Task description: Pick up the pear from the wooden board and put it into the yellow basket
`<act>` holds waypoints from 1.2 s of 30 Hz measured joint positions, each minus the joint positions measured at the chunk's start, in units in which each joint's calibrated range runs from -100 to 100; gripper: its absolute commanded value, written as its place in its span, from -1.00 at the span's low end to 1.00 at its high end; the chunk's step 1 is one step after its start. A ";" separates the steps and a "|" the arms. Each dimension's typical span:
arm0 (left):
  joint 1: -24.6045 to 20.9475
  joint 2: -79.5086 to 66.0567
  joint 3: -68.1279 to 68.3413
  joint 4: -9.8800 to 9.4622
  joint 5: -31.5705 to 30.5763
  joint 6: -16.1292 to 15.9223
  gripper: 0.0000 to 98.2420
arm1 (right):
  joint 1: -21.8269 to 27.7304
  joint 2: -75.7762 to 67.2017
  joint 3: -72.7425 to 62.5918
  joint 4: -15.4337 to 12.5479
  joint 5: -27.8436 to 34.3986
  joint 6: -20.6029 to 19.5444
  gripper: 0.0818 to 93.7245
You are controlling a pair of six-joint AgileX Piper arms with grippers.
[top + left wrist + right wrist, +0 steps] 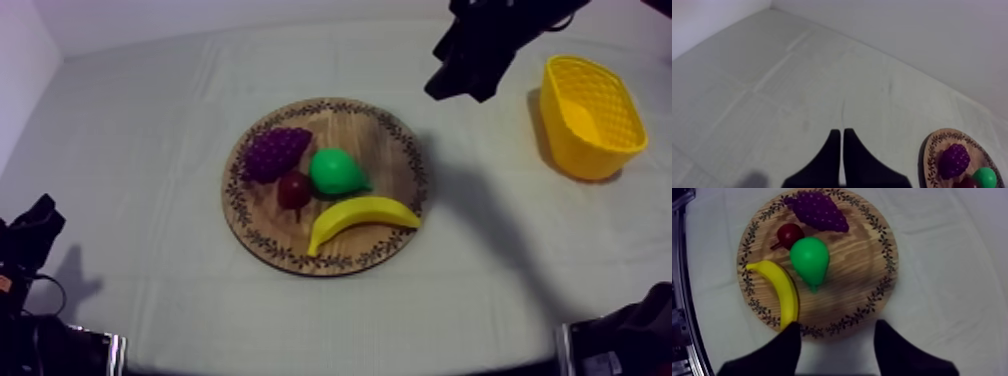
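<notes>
In the top view, the wooden board (392,148) is found near the middle of the table (150,140). The basket (592,150) is set to its right and somewhat farther back, well apart from it. Four fruits are carried on the board. The bunch of grapes (275,152) is placed at the left rear, and the pear (335,172) just right of it, near the board's centre. The small red fruit (294,188) is lodged in front of the grapes, just beside the pear. The banana (362,218) is laid along the front right rim, before the pear. The right gripper (460,88) is held above the table behind the board's right edge, between board and basket. The left gripper (841,150) is kept at the near left, well apart from the board.
</notes>
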 measured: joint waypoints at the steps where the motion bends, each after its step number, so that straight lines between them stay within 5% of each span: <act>1: 0.00 0.00 0.00 0.00 0.00 0.00 -1.00 | 0.00 0.06 0.25 -0.14 -0.34 0.26 0.26; 6: 0.00 0.00 0.00 0.00 0.00 0.00 -1.00 | -0.17 0.71 1.41 -0.04 -0.58 2.36 0.46; 17: 0.00 0.00 0.00 0.00 0.00 0.00 -1.00 | -2.07 5.97 1.77 -1.20 -4.81 7.59 0.55; 36: 0.00 0.00 0.00 0.00 0.00 0.00 -1.00 | -7.11 26.73 -8.05 -3.57 -12.35 6.77 0.48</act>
